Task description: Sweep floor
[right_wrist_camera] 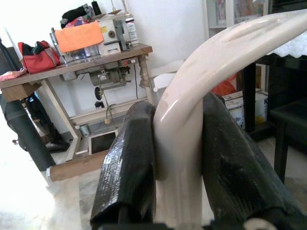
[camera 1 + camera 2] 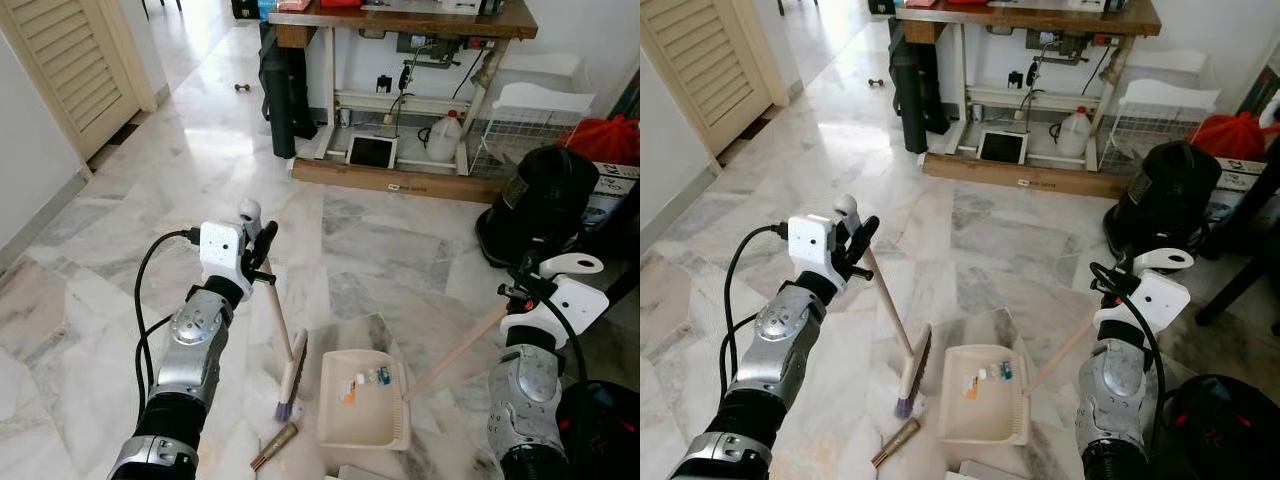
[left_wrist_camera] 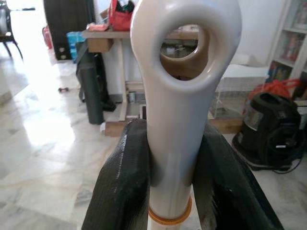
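Observation:
My left gripper [image 2: 262, 243] is shut on the white top of a wooden-handled broom [image 2: 280, 322]; its bristle head [image 2: 291, 382] rests on the marble floor just left of a cream dustpan [image 2: 363, 400]. The dustpan lies flat and holds a few small scraps [image 2: 362, 382]. My right gripper [image 2: 527, 281] is shut on the dustpan's long handle [image 2: 455, 350] near its cream hooked end [image 2: 572, 265]. The left wrist view shows the broom's hanging loop [image 3: 186, 43] between the black fingers [image 3: 124, 187]. In the right wrist view the curved handle end [image 1: 201, 81] is pinched between the fingers [image 1: 128, 163].
A small brown tube-like object [image 2: 274, 446] lies on the floor below the broom head. A wooden sewing table [image 2: 400, 22] stands ahead with a tablet [image 2: 372, 152] and jug [image 2: 443, 137] beneath. A black vacuum cleaner [image 2: 540, 205] sits at right, a louvred door [image 2: 70, 60] at left.

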Robot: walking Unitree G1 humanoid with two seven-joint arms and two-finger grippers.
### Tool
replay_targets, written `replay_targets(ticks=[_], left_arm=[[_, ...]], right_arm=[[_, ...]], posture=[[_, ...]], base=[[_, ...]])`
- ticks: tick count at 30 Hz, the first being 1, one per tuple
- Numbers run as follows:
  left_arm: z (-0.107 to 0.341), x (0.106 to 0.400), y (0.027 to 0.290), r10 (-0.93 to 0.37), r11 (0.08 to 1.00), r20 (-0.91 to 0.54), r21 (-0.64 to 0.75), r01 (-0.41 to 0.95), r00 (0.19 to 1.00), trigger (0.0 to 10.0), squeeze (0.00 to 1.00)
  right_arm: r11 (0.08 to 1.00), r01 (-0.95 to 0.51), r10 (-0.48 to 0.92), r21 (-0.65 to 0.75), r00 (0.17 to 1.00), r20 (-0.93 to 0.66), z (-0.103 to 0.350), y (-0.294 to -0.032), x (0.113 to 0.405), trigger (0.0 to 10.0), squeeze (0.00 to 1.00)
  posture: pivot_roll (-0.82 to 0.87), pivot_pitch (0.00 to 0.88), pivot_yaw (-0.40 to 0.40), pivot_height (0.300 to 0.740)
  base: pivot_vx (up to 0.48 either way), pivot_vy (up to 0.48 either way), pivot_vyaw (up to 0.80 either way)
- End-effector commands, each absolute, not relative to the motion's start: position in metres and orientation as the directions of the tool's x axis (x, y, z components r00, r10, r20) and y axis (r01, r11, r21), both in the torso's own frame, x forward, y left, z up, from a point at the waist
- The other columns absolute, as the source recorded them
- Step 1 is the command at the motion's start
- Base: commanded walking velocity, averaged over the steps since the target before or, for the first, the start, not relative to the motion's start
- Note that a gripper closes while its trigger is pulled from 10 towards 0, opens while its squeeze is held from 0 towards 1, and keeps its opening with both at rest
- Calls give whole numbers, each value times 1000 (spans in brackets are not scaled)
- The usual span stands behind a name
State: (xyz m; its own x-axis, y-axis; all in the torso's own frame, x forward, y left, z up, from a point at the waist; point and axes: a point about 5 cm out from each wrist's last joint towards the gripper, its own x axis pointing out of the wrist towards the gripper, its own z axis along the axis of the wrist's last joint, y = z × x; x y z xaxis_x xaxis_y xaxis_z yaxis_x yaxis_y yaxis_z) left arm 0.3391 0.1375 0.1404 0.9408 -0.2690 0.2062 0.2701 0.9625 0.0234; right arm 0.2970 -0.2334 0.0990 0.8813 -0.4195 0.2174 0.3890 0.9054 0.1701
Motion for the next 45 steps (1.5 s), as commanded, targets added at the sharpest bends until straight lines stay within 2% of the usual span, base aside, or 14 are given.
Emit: replay_targets(ticks=[1,18,45], left_arm=[[150,341,139,-259,966,256,48,255,931,10000,0],[148,344,132,-277,961,270,82,265,922,10000,0],[153,348,133,-270,963,284,92,254,920,10000,0]], right_arm=[[906,381,-419,184,867,268,111,-232,298,10000,0],[913,374,-407,164,871,277,116,-228,297,10000,0],[908,380,-415,176,873,257,114,-221,296,10000,0]], posture=[[67,0,4,740],[64,0,-7,740],[73,0,3,740]], base=[[0,0,0],[0,0,26],[0,0,789]])
